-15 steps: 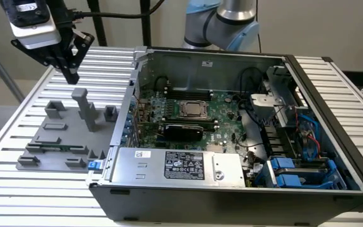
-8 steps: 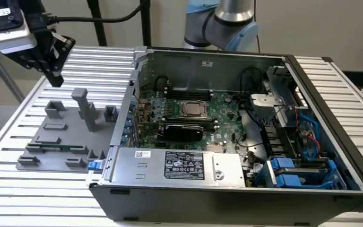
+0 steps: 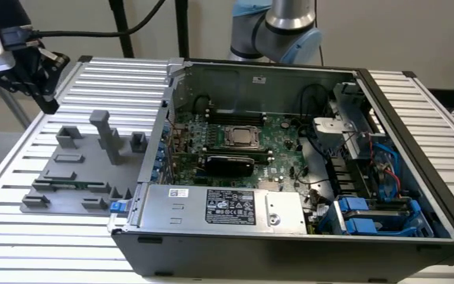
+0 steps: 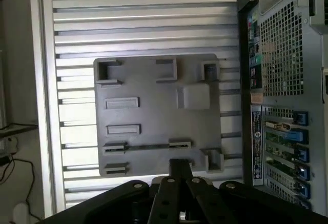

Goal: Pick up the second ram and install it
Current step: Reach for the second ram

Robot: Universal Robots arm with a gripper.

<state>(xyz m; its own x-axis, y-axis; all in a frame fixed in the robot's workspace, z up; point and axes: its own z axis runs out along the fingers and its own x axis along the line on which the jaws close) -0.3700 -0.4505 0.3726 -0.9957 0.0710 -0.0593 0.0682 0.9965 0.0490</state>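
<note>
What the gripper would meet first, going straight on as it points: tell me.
Most likely the grey fixture tray: the gripper points down towards it, though its height, and exactly where it would land, are unclear.

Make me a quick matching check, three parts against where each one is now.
1. RAM stick
2. Square processor
3. End effector

A. On the green motherboard, inside the open case
B. Raised above the slatted table, holding nothing
C. Lying in holders of the grey fixture

Pairs: 1-C, 2-A, 3-B
</note>
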